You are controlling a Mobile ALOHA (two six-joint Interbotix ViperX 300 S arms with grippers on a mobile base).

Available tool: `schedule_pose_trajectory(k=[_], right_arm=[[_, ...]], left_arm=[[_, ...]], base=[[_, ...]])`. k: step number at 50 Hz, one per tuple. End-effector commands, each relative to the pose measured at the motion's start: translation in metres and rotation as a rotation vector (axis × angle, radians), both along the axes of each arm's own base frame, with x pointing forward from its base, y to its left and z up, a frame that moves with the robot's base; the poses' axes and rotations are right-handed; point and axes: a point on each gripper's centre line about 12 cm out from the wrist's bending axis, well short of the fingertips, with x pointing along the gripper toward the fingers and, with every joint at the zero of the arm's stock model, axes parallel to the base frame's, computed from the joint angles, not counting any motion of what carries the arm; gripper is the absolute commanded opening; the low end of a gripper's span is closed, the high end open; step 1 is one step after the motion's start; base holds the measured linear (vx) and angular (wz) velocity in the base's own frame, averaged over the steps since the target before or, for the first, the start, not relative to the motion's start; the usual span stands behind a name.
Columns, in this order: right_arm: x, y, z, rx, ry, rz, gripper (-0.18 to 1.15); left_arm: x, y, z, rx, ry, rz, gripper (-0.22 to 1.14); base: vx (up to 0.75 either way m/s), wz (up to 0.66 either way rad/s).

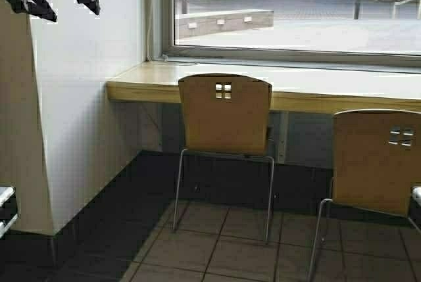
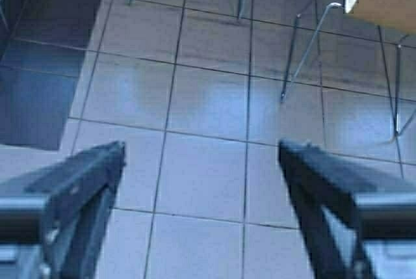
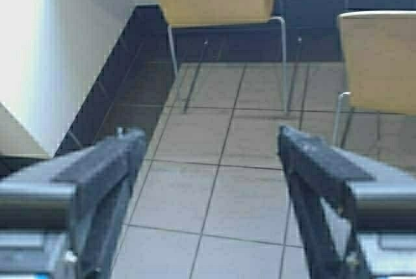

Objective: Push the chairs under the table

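Two chairs point(image 1: 224, 114) point(image 1: 376, 160) (chrome-legged) stand on tiled floor point(image 1: 223, 249).

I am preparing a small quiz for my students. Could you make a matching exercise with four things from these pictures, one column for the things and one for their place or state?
Things:
1. left chair
2. right chair
3. table
4. left hand

Place or state:
A. runs along the wall under the window
B. open, holding nothing, above the tiled floor
C. back close to the table edge
D. stands farther out from the table, nearer the robot

Pairs: 1-C, 2-D, 3-A, 4-B
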Motion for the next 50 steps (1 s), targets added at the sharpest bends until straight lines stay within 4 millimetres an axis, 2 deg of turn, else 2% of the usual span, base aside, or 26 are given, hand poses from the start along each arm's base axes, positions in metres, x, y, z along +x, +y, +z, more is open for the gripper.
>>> schedule_pose_trajectory(k=[1, 15, 50], right_arm=[[0.003, 0.000, 0.011, 0.009, -0.031, -0.004, 0.94], [0.009, 0.001, -0.003, 0.009, 0.015, -0.006, 0.94], [0.009, 0.002, 0.000, 0.110, 0.071, -0.034, 0.94]], left_arm=[[0.005, -0.002, 0.010, -0.008, -0.031, 0.000, 1.00], [0.002, -0.001, 0.006, -0.045, -0.008, 0.021, 1.00], [0.002, -0.001, 0.008, -0.077, -0.007, 0.039, 1.00]], base=[[0.00, -0.23], [0.03, -0.33], [0.08, -0.38]])
